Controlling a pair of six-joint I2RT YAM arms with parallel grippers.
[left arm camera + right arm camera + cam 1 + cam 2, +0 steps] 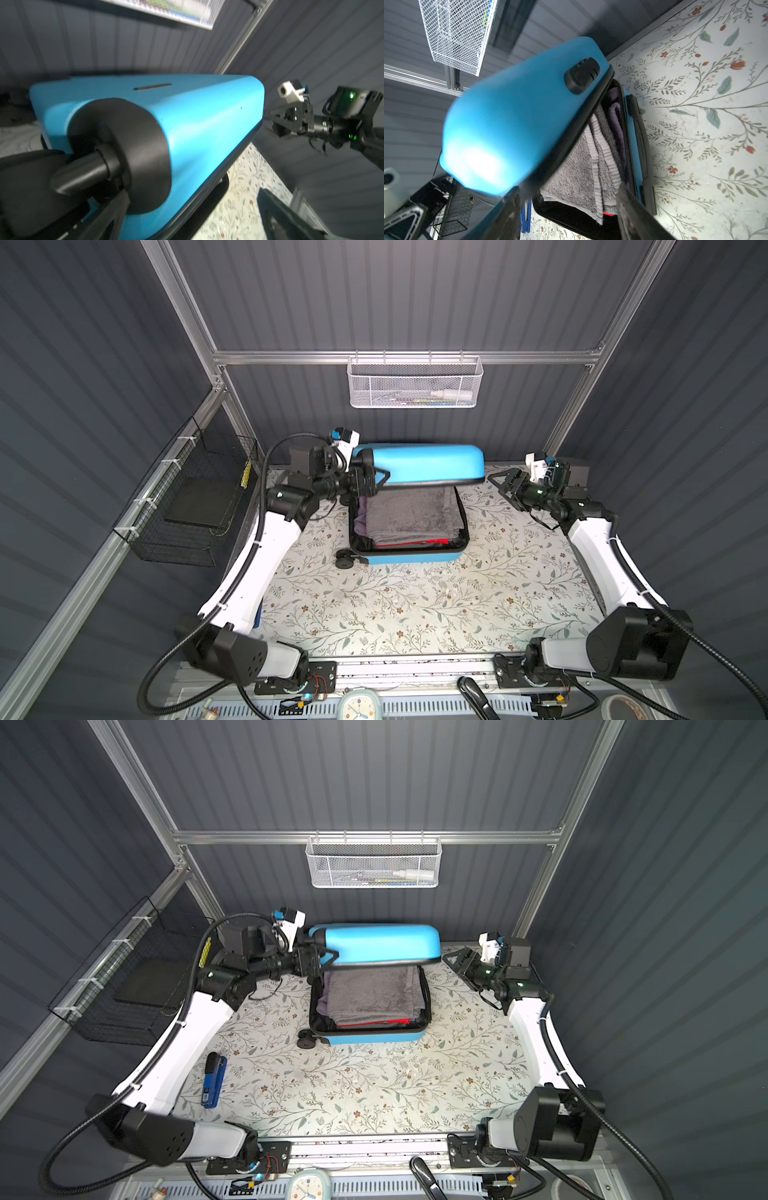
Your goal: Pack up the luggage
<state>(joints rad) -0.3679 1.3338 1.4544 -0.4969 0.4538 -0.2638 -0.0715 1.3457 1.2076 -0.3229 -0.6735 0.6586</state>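
Note:
The bright blue luggage [409, 558] [374, 1038] lies open at the back middle of the floral table. Its lid [419, 462] [374, 942] hangs half-raised over the base and looks blurred in the right wrist view [512, 116]. A folded grey towel [409, 516] [571, 176] lies in the base on something red [415, 543]. My left gripper [380, 481] [328, 959] [189, 197] is open, its jaws straddling the lid's left end by a black wheel housing [124, 145]. My right gripper [500, 483] [453, 961] [571, 191] stands open and holds nothing, just off the lid's right end.
A white mesh basket [413, 383] with small items hangs on the back rail. A black wire basket [187, 506] hangs on the left wall. A blue and black object [214, 1079] lies on the table's left side. A clock [360, 707] sits at the front edge.

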